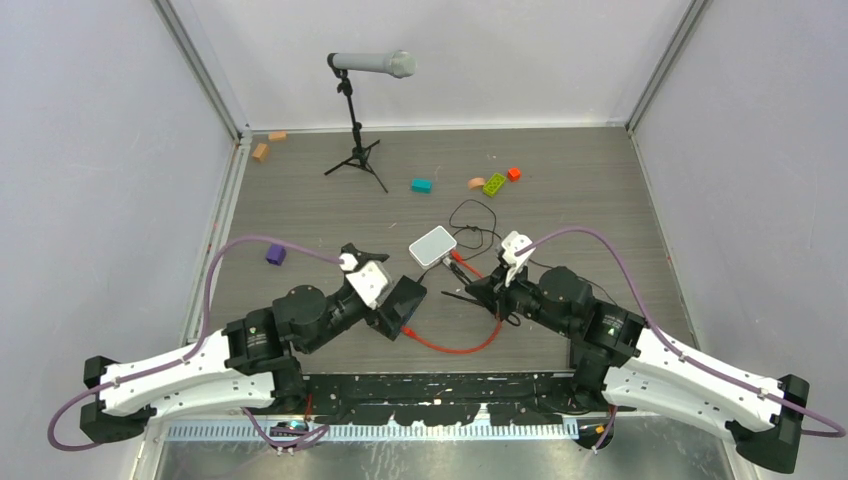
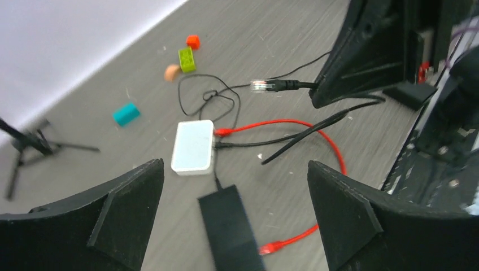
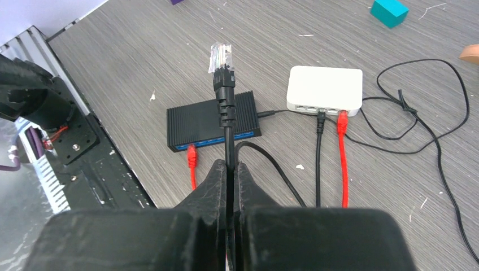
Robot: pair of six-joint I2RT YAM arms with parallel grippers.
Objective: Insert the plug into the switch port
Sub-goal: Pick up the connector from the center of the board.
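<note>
The flat black switch lies with its blue port edge facing the arms. A red cable's plug sits at a port on that edge; how deep it sits I cannot tell. My right gripper is shut on a black cable and holds its clear-tipped plug in the air to the right of the switch. The same plug shows in the left wrist view. My left gripper stands wide open over the switch, holding nothing, with the red plug beside it.
A white rounded box behind the switch has a black and a red cable plugged in. A thin black wire loops at its right. Small coloured blocks and a microphone stand are farther back. A purple block lies left.
</note>
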